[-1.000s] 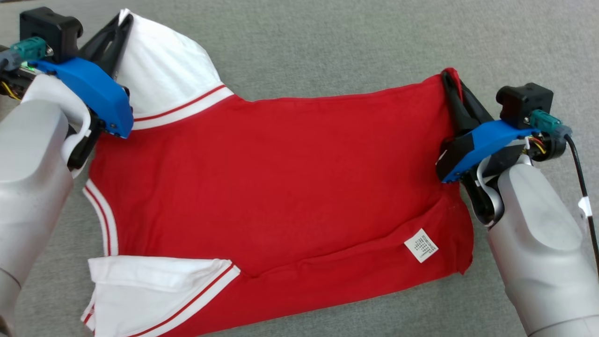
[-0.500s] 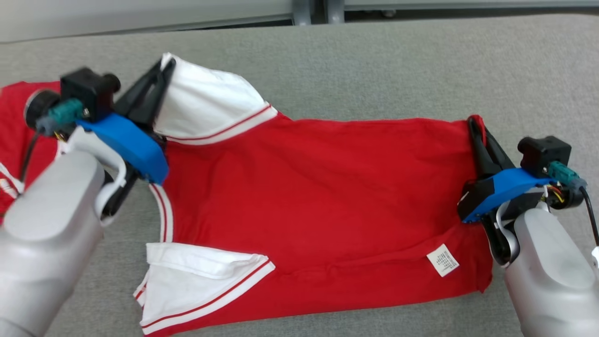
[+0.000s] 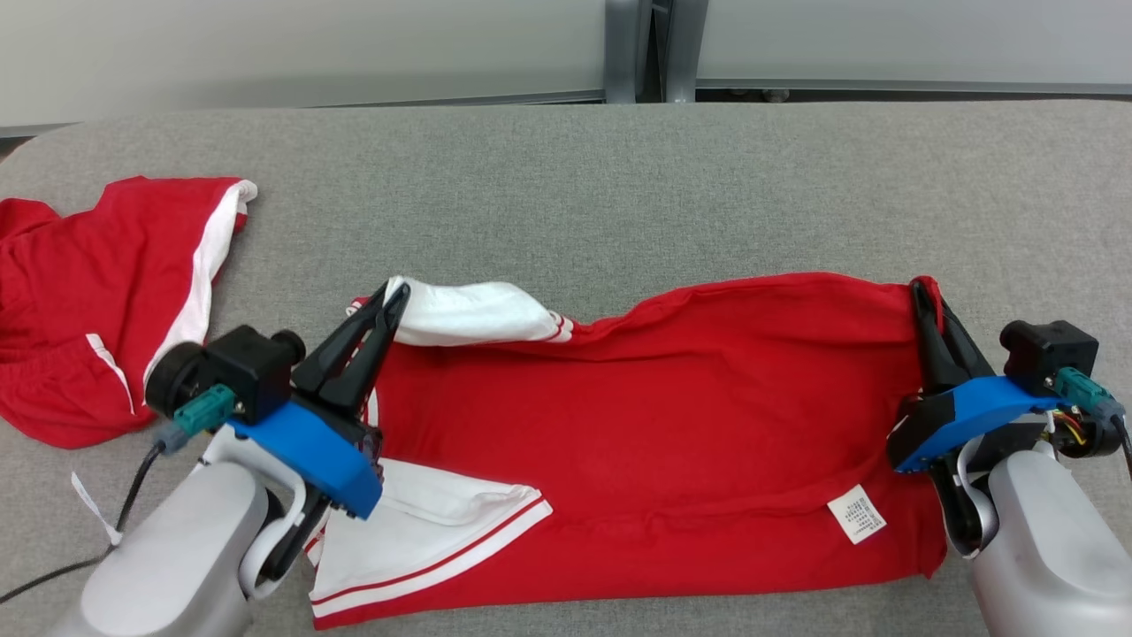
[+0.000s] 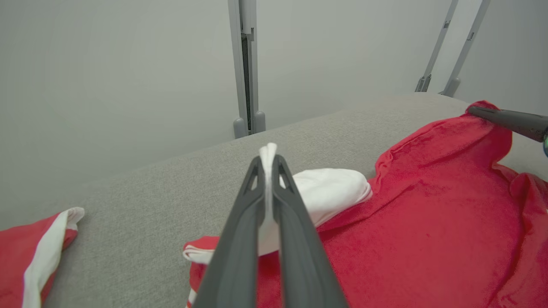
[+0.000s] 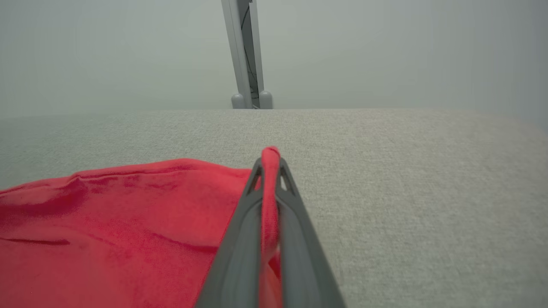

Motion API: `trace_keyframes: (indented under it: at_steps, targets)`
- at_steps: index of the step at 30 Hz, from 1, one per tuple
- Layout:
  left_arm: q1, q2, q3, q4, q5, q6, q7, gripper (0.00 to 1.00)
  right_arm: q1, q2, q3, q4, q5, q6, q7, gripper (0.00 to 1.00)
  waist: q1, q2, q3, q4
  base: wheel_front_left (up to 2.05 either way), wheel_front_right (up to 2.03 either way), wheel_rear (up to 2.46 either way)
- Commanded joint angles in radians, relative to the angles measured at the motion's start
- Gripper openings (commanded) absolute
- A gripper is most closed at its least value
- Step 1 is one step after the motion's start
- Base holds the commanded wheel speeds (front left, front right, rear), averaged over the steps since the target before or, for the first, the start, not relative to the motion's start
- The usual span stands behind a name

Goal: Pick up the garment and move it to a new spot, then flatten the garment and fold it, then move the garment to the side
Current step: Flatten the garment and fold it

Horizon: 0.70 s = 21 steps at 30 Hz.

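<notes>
1. The left claw [image 3: 390,294] is clenched on the white sleeve [image 3: 478,311] at the garment's far left corner, with the cloth pinched between its dark fingers and lifted off the surface [image 3: 619,186]
2. The right claw [image 3: 921,287] is clenched on the red corner at the far right, where a tuft pokes past its tips
3. Between them the garment [image 3: 672,425], a red shirt, lies spread along the near edge of the surface, from left of the middle towards the right side. Its far edge is raised and sags slightly
4. The other sleeve [image 3: 424,531] lies flat, and a white label [image 3: 856,513] faces up
5. Moving and flattening look done and a fold seems under way. Finishing it and shifting the shirt aside remain
6. A second red garment [image 3: 88,292] lies crumpled at the left edge, well apart
</notes>
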Motion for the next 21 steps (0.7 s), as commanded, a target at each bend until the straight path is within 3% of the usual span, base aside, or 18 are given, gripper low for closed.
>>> trace_keyframes:
  at_steps: [1, 9, 21]
  targets:
    - [0.030, 0.005, 0.009, -0.010, 0.009, 0.007, -0.004, 0.00, 0.017, -0.007, -0.003, 0.003, 0.003, 0.000, -0.009, 0.00, 0.0002, 0.0000, -0.009, 0.005, 0.00, 0.00, 0.00]
    - [0.201, -0.005, 0.091, -0.071, 0.021, 0.022, -0.004, 0.00, 0.085, -0.009, -0.034, -0.007, 0.011, 0.000, -0.023, 0.00, 0.0002, 0.0000, -0.052, 0.020, 0.00, 0.00, 0.00]
    - [0.360, -0.057, 0.179, -0.057, 0.045, -0.001, -0.004, 0.00, 0.227, 0.031, -0.096, -0.124, 0.013, 0.000, -0.026, 0.00, 0.0002, 0.0000, -0.085, 0.031, 0.00, 0.00, 0.00]
